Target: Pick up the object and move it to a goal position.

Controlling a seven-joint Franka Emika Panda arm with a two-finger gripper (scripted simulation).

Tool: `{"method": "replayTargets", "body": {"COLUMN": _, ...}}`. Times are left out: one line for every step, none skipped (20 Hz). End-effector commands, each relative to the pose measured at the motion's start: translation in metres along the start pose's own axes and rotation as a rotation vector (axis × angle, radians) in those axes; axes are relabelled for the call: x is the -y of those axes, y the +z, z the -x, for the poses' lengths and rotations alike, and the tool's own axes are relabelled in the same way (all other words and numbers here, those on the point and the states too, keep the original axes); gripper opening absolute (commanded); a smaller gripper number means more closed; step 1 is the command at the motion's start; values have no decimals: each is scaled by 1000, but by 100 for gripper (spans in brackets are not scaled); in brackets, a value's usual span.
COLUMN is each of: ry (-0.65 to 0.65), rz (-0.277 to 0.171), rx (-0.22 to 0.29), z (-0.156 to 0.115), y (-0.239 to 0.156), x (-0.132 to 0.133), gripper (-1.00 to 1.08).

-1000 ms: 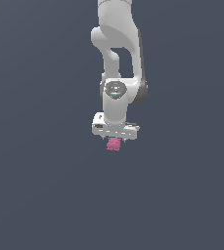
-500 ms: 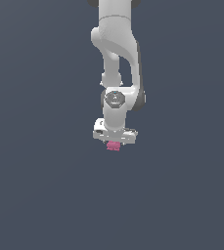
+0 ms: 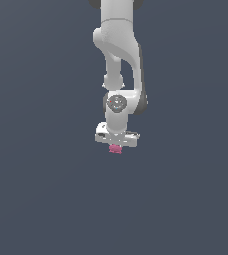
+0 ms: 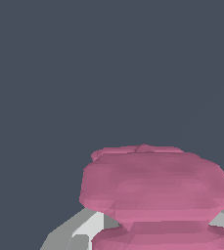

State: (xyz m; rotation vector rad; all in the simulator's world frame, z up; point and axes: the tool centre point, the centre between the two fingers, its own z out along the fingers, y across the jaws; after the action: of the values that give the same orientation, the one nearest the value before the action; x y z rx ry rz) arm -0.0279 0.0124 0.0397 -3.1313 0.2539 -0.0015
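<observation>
The object (image 3: pixel 116 149) is a small pink lumpy ridged item, seen in the exterior view just under the white hand of my arm. My gripper (image 3: pixel 116 148) is shut on it and has not lifted it yet, with only its lower part showing below the hand. In the wrist view the object (image 4: pixel 155 188) fills the near part of the picture, and a grey fingertip (image 4: pixel 91 227) shows at its side. The arm hangs down from above, nearly vertical.
A plain dark grey-blue background (image 3: pixel 36 189) fills both views. No other object, edge or goal marker shows.
The arm has straightened and the hand has come down over the pink object, which has stayed in place. The gripper has closed on it.
</observation>
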Motion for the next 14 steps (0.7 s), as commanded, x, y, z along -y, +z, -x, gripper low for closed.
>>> {"method": "replayTargets", "body": {"ry": 0, "rz": 0, "rx": 1, "z": 0, "y": 1, "x": 0, "gripper": -100}}
{"method": "replayTargets", "body": {"ry": 0, "rz": 0, "rx": 1, "z": 0, "y": 1, "x": 0, "gripper": -100}}
{"method": "replayTargets", "body": {"ry": 0, "rz": 0, "rx": 1, "z": 0, "y": 1, "x": 0, "gripper": -100}}
{"method": "replayTargets", "body": {"ry": 0, "rz": 0, "rx": 0, "z": 0, "y": 0, "x": 0, "gripper": -100}}
{"method": "replayTargets", "body": {"ry": 0, "rz": 0, "rx": 0, "z": 0, "y": 0, "x": 0, "gripper": -100}}
{"method": "replayTargets", "body": {"ry": 0, "rz": 0, "rx": 0, "z": 0, "y": -1, "x": 0, "gripper": -100}}
{"method": "replayTargets", "body": {"ry": 0, "rz": 0, "rx": 0, "z": 0, "y": -2, "x": -1, "gripper": -100}}
{"method": "replayTargets", "body": {"ry": 0, "rz": 0, "rx": 0, "z": 0, "y": -4, "x": -1, "gripper": -100}}
{"method": "replayTargets", "body": {"ry": 0, "rz": 0, "rx": 0, "z": 0, "y": -6, "x": -2, "gripper": -100}}
{"method": "replayTargets", "body": {"ry": 0, "rz": 0, "rx": 0, "z": 0, "y": -9, "x": -3, "gripper": -100}}
{"method": "replayTargets", "body": {"ry": 0, "rz": 0, "rx": 0, "z": 0, "y": -13, "x": -4, "gripper": -100}}
{"method": "replayTargets", "body": {"ry": 0, "rz": 0, "rx": 0, "z": 0, "y": -17, "x": -5, "gripper": -100}}
{"method": "replayTargets", "body": {"ry": 0, "rz": 0, "rx": 0, "z": 1, "y": -21, "x": -6, "gripper": -100}}
{"method": "replayTargets", "body": {"ry": 0, "rz": 0, "rx": 0, "z": 1, "y": -26, "x": -8, "gripper": -100}}
